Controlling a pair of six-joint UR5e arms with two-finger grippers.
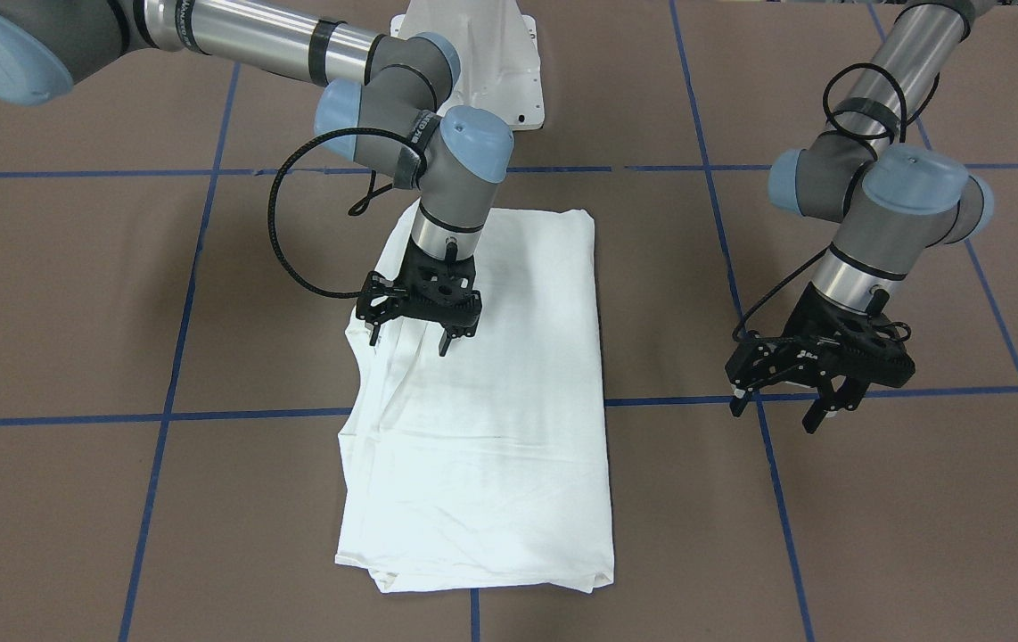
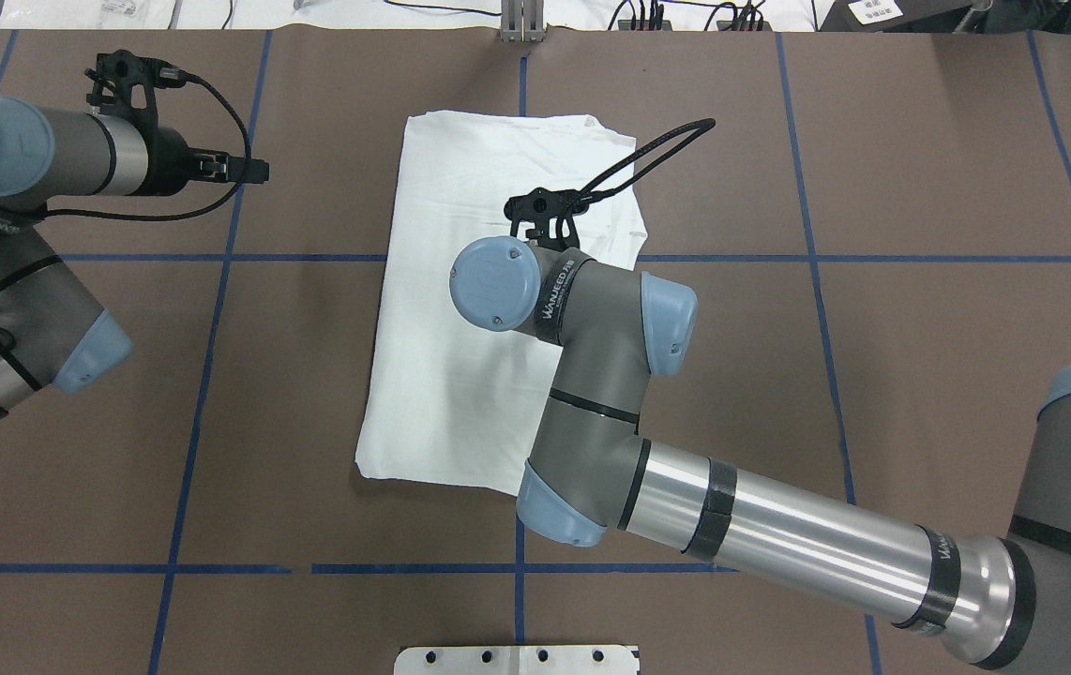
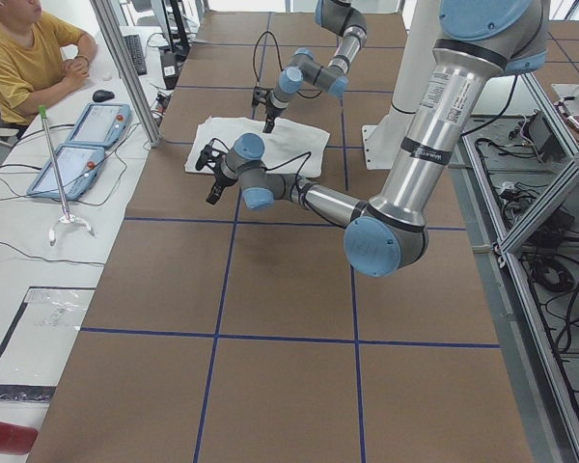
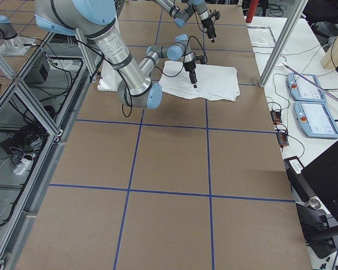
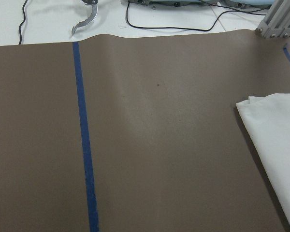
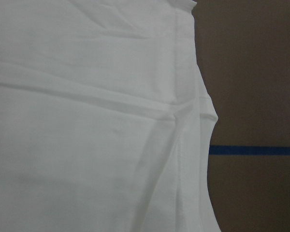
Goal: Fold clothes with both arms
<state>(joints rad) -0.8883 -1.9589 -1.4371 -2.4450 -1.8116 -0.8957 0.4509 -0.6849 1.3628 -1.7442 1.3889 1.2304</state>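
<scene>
The shirt (image 1: 491, 428) lay folded into a long rectangle at mid-table (image 1: 874, 535). The right gripper (image 1: 409, 343) was held over its layered side edge, fingers spread, apparently to take that edge. The left gripper (image 1: 773, 417) was held aside over bare table, fingers likewise spread and empty.

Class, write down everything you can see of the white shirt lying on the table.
The white shirt is folded into a long rectangle and lies flat on the brown table, across a blue tape line. It looks like soft cotton, lightly creased, with no print showing. Stacked layers and a stitched seam show along the long edge on the robot's right. The right gripper, open, hangs over that edge; whether it touches the cloth cannot be told. The left gripper is well clear of it.
</scene>
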